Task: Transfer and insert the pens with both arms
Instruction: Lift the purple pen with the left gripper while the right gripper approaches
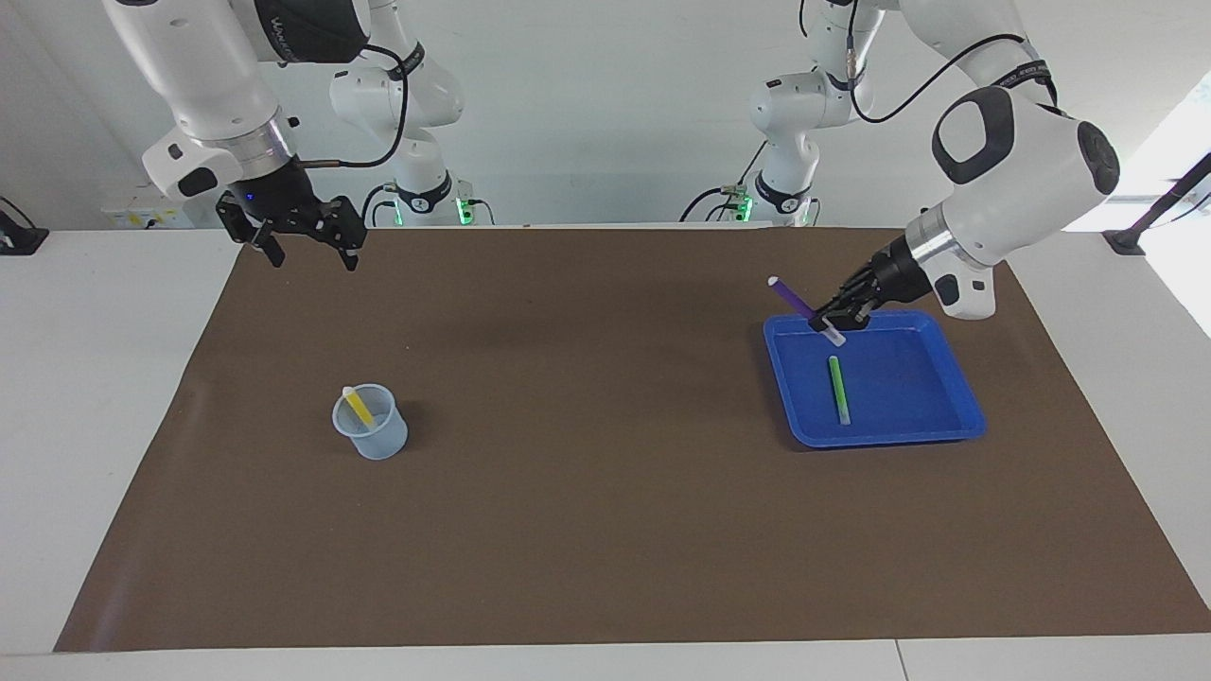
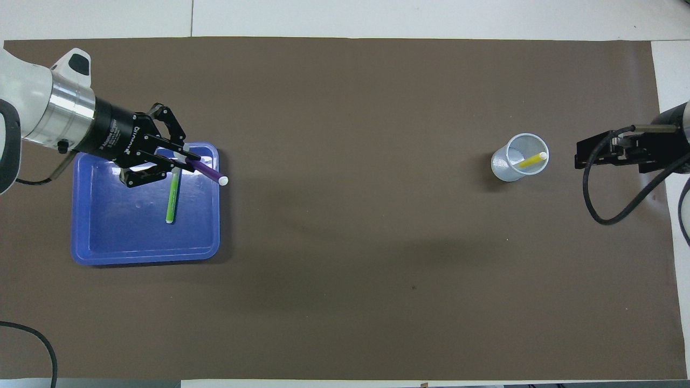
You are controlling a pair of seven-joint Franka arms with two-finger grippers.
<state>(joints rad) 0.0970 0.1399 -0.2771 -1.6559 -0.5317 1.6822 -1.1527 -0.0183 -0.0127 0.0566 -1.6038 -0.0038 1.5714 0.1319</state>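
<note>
Left hand (image 1: 837,320) pinching the purple pen (image 1: 793,299), raised over the blue tray (image 1: 946,378).
3 pens, 1 cup, 1 tray: green pen (image 1: 837,388) in tray, tip at 6 o'clock; yellow pen (image 1: 359,407) in cup (image 1: 371,423); right hand (image 1: 307,241) spread, waiting above the desk (image 1: 605,530).

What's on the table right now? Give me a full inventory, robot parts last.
purple pen: one, purple with whitish ends, held tilted in the left claw over the tray's edge
green pen: one, green, lying flat in the tray
yellow pen: one, yellow, leaning in the cup
tray: one, blue, toward the left arm's end
cup: one, pale blue, toward the right arm's end
mat: one, brown, covering the table
left claw: one, black, shut on the purple pen
right claw: one, black, open, waiting above the mat
</note>
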